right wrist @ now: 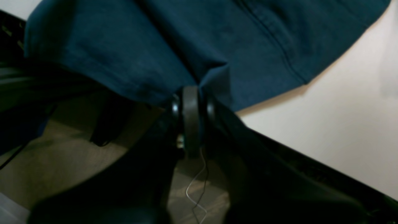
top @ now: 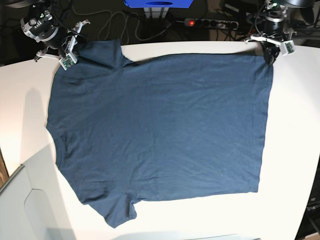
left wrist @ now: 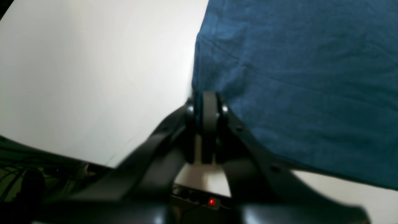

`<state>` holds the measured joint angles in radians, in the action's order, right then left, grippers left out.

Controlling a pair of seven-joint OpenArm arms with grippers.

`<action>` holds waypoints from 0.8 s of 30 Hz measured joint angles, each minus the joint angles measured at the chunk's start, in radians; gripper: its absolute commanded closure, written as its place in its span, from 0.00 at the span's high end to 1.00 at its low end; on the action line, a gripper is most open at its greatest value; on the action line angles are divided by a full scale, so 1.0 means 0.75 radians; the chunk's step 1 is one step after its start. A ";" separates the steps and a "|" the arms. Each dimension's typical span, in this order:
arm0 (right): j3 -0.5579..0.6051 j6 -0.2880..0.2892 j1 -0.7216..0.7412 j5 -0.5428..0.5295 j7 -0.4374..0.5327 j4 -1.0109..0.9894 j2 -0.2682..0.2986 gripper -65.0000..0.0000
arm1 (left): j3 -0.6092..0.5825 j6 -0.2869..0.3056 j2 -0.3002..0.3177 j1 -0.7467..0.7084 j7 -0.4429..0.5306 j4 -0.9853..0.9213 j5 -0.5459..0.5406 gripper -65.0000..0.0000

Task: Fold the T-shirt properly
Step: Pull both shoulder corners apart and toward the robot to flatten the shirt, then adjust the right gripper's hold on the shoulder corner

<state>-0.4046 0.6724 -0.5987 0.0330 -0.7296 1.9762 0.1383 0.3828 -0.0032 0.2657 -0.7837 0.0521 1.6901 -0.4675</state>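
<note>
The dark navy T-shirt (top: 160, 130) lies spread flat on the white table (top: 295, 150), neckline to the left and hem to the right. At the far right corner of the hem, my left gripper (top: 270, 57) is shut on the cloth; the left wrist view shows the T-shirt (left wrist: 295, 77) pinched at the left gripper (left wrist: 210, 96) tips. My right gripper (top: 68, 61) is shut on the far left sleeve. The right wrist view shows the T-shirt (right wrist: 155, 40) bunched and lifted at the right gripper (right wrist: 190, 90), partly hanging past the table edge.
Behind the table's far edge run cables and a power strip (top: 202, 22) with a red light, beside a blue object (top: 159, 4). A pale grey box (top: 22, 210) sits at the near left corner. Bare table surrounds the shirt on the right and front.
</note>
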 measured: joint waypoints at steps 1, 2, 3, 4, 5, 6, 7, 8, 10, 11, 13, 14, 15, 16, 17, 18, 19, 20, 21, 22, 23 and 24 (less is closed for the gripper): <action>0.000 -0.001 0.000 0.000 0.000 0.000 0.000 0.09 | 0.000 0.000 0.000 0.000 0.000 0.000 0.000 0.00; 0.000 0.000 0.000 0.000 0.000 0.000 0.000 0.12 | 0.000 0.000 0.000 0.000 0.000 0.000 0.000 0.00; 0.000 0.000 0.000 0.000 0.000 0.000 0.000 0.16 | 0.000 0.001 0.000 0.001 0.000 0.000 0.000 0.00; 0.000 0.000 0.000 0.000 0.000 0.000 0.000 0.20 | 0.000 0.000 0.000 0.001 0.000 0.000 0.000 0.00; 0.000 -0.001 0.000 0.000 0.000 0.000 0.000 0.24 | 0.000 0.000 0.000 0.000 0.000 0.000 0.000 0.00; 0.000 -0.001 0.000 0.000 0.000 0.000 0.000 0.28 | 0.000 0.000 0.000 0.000 0.000 0.000 0.000 0.00; 0.000 -0.001 0.000 0.000 0.000 0.000 0.000 0.31 | 0.000 0.000 0.000 0.000 0.000 0.000 0.000 0.00; 0.000 -0.001 0.000 0.000 0.000 0.000 0.000 0.35 | 0.000 0.000 0.000 0.000 0.000 -0.001 0.000 0.00; 0.000 0.000 0.001 0.000 0.000 0.000 0.000 0.38 | 0.000 0.000 0.000 0.000 0.000 -0.001 0.000 0.00; 0.000 -0.001 0.004 -0.006 0.002 -0.007 0.000 0.39 | 0.000 0.001 0.000 0.000 0.000 -0.002 0.000 0.00; 0.000 -0.001 0.007 -0.008 0.015 -0.039 -0.001 0.39 | 0.000 0.000 0.000 0.000 0.000 -0.004 0.000 0.00; 0.000 -0.001 0.014 -0.010 0.007 -0.060 -0.001 0.39 | 0.000 0.001 0.000 0.001 0.000 -0.005 0.000 0.00; 0.000 0.000 0.025 -0.006 0.001 -0.082 -0.001 0.39 | 0.000 0.000 0.000 0.001 0.000 -0.005 0.000 0.00; 0.000 0.000 0.039 -0.006 0.004 -0.106 -0.001 0.39 | 0.000 0.000 0.000 0.000 0.001 -0.005 0.000 0.00; -0.001 0.000 0.051 -0.009 0.012 -0.130 -0.001 0.39 | 0.000 0.000 0.000 0.000 -0.001 -0.005 0.000 0.00; -0.001 -0.001 0.061 -0.014 0.014 -0.147 -0.001 0.39 | 0.000 0.001 0.000 0.000 -0.001 -0.005 0.000 0.00; -0.001 0.000 0.065 -0.011 0.018 -0.161 -0.001 0.39 | 0.000 0.000 0.000 0.001 0.001 -0.005 0.000 0.00; -0.002 0.000 0.066 -0.010 0.010 -0.167 -0.001 0.39 | 0.000 0.001 0.000 0.002 0.000 -0.005 0.000 0.00; -0.004 0.000 0.065 -0.010 0.010 -0.168 -0.001 0.39 | 0.000 0.000 0.000 0.001 0.001 -0.005 0.000 0.00; -0.004 0.000 0.066 -0.010 0.009 -0.169 -0.001 0.38 | 0.000 0.000 0.000 0.000 0.000 -0.005 0.000 0.00; -0.004 -0.001 0.066 -0.010 0.011 -0.169 -0.001 0.37 | 0.000 0.000 0.000 0.000 0.000 -0.005 0.000 0.00; -0.003 0.000 0.069 -0.010 0.011 -0.169 -0.001 0.33 | 0.000 0.000 0.000 0.000 0.000 -0.005 0.000 0.00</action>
<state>-0.4068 0.6724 -0.5472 0.0254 -0.7216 1.8492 0.1375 0.3828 -0.0032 0.2657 -0.7837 0.0521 1.6867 -0.4675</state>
